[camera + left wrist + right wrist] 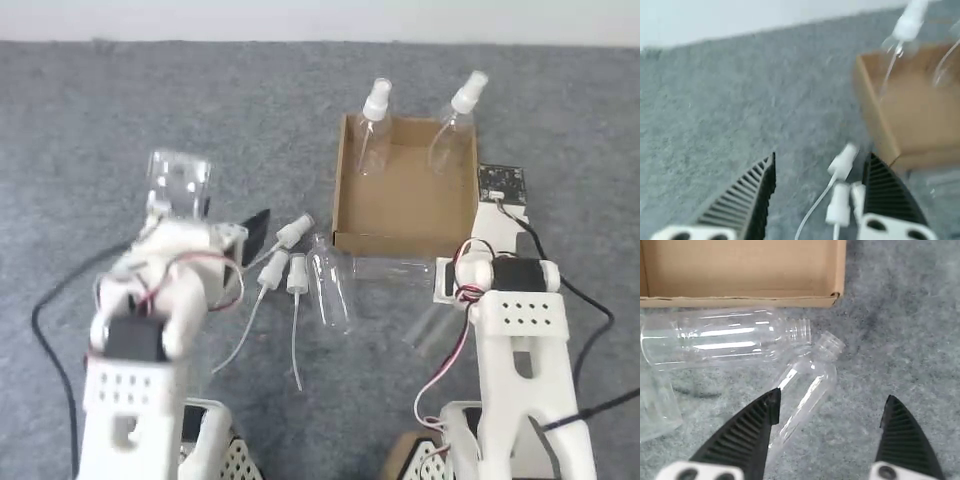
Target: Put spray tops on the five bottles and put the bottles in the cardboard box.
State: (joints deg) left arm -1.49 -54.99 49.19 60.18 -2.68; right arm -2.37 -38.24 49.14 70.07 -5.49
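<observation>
Left gripper (821, 162) gapes over three loose spray tops (288, 262); right gripper (832, 396), jaws apart, hangs over bare bottles (715, 337) lying along the box (740, 301) front. Two capped bottles (372, 130) stand inside. Grey carpeted counter (120, 110), white wall (300, 18).

A shallow brown cardboard box (341, 180) sits open, right of centre. Two capped clear bottles (373, 135) (450, 128) stand at its upper end. Three uncapped bottles (332, 285) (395, 270) (428, 325) lie on their sides below it. At centre, three white spray tops (294, 232) (272, 270) (297, 274) lie loose, their tubes trailing downward.
</observation>
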